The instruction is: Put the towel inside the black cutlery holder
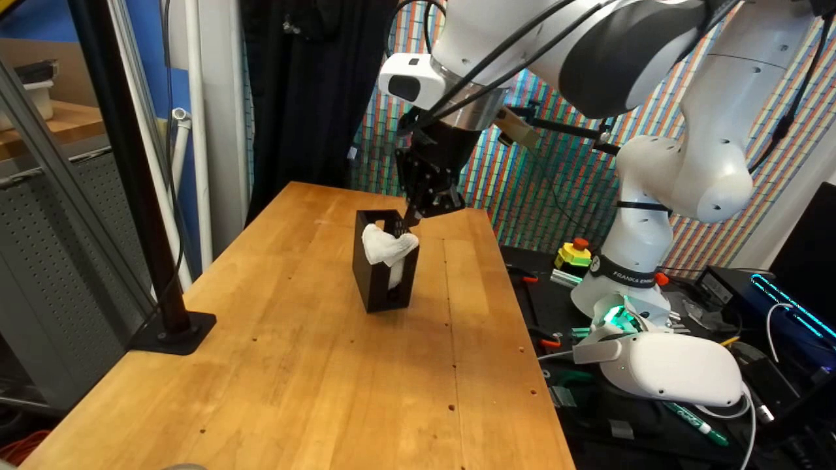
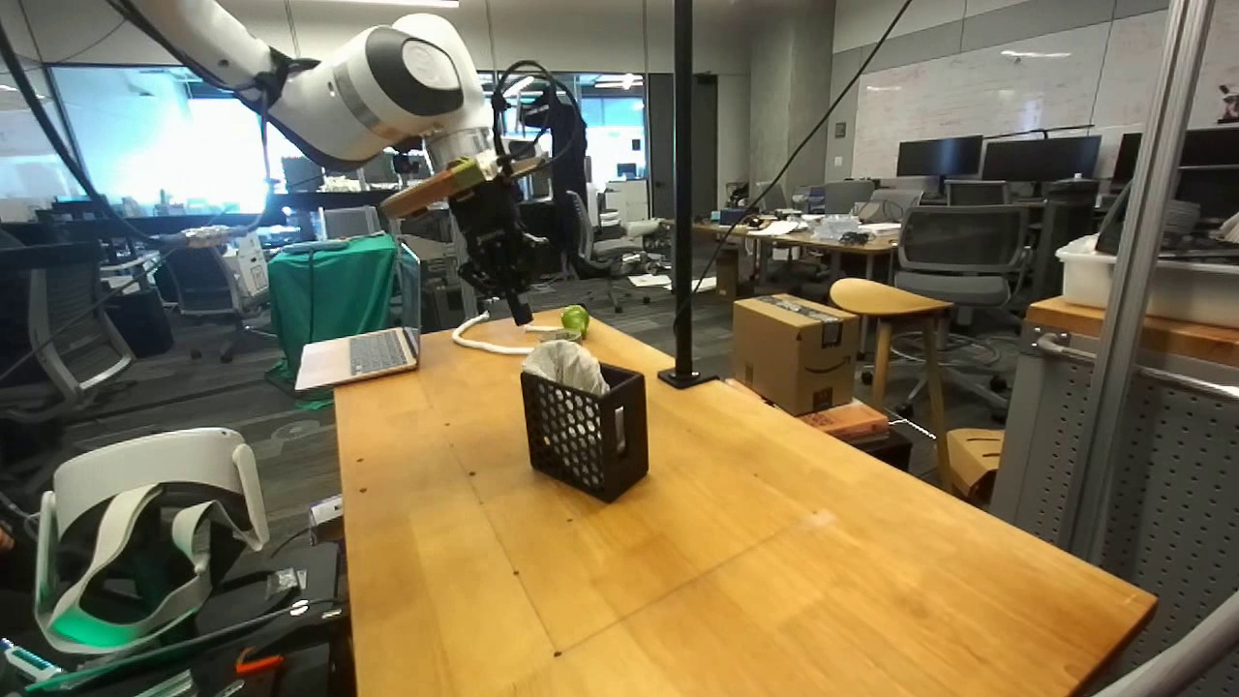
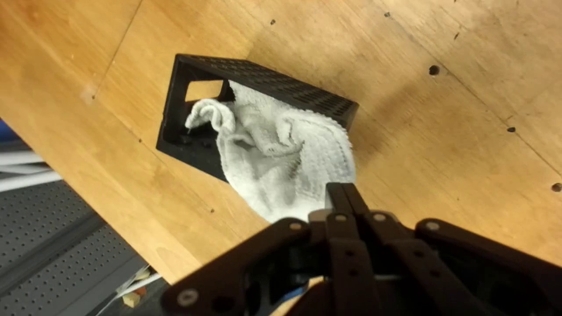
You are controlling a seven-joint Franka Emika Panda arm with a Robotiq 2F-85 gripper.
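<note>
The black cutlery holder (image 1: 372,277) stands upright on the wooden table in both exterior views, its perforated side (image 2: 566,436) showing in one of them. Crumpled in its mouth is the white towel (image 1: 385,247), partly inside, with a bulge (image 2: 564,364) rising above the rim. From above, in the wrist view, the towel (image 3: 272,175) fills one end of the holder (image 3: 283,83) and spills past its edge; the other end shows open space. My gripper (image 3: 343,186) has its fingertips pressed together, nothing visible between them. In an exterior view the gripper (image 2: 523,318) hovers just above the towel, apart from it.
A black pole on a flat base (image 1: 173,333) stands at the table's edge. Toward the far end lie a laptop (image 2: 368,353), a white cable (image 2: 489,346) and a green round object (image 2: 574,318). A headset (image 1: 673,369) sits off the table beside the robot base.
</note>
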